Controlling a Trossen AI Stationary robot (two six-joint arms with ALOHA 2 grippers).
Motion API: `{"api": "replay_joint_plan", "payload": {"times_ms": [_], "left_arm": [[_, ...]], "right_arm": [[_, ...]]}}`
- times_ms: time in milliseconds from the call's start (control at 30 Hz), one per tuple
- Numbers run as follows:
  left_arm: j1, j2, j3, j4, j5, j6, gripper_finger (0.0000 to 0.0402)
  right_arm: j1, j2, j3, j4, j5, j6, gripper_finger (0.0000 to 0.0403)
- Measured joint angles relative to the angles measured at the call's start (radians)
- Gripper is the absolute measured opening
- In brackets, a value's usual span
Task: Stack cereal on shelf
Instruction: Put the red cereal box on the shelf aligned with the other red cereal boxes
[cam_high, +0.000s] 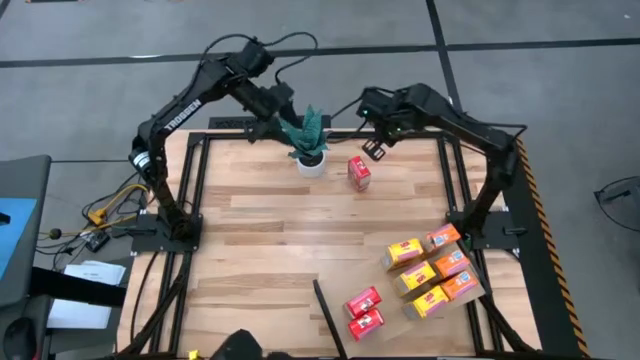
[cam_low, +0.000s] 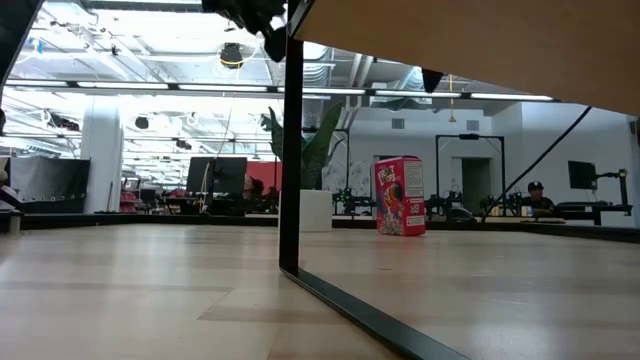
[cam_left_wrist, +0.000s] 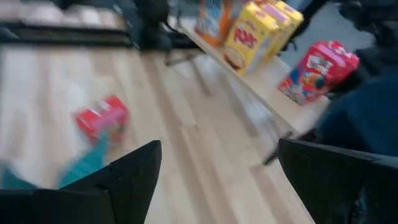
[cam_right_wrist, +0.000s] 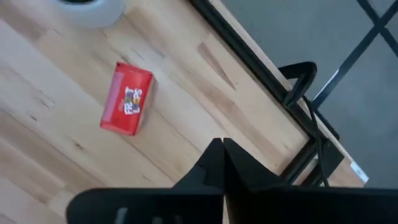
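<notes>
Right pincer (cam_high: 374, 150) closed and empty, hanging above the tabletop (cam_high: 270, 230) just beside a lone red cereal box (cam_high: 359, 172) standing upright near the potted plant (cam_high: 308, 140). Left pincer (cam_high: 290, 118) wide open, empty, over the plant. Other cereal boxes (cam_high: 432, 270) clustered at the tabletop's right near corner. Shelf board (cam_low: 480, 45) seen overhead in low view.

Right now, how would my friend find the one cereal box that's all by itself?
Start at the green potted plant in its white pot at the far edge of the wooden table. Just to the plant's right a single red cereal box stands upright. It is alone there, while every other box is crowded together in the near right corner.
</notes>
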Motion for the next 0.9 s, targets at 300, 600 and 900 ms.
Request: {"api": "replay_joint_plan", "payload": {"times_ms": [300, 600, 900], "left_arm": [[-0.119, 0.006, -0.419, 0.307, -0.084, -0.125, 0.0232], [-0.223, 0.003, -0.627, 0.609, -0.165, -0.288, 0.0088], [-0.319, 0.003, -0.633, 0.773, -0.197, -0.395, 0.0008]], "right_arm": [[-0.074, -0.161, -0.142, 0.146, -0.110, -0.009, 0.0010], [-0.057, -0.315, -0.466, 0.435, -0.185, 0.157, 0.0008], [-0.032, -0.307, -0.590, 0.525, -0.189, 0.218, 0.0005]]}}
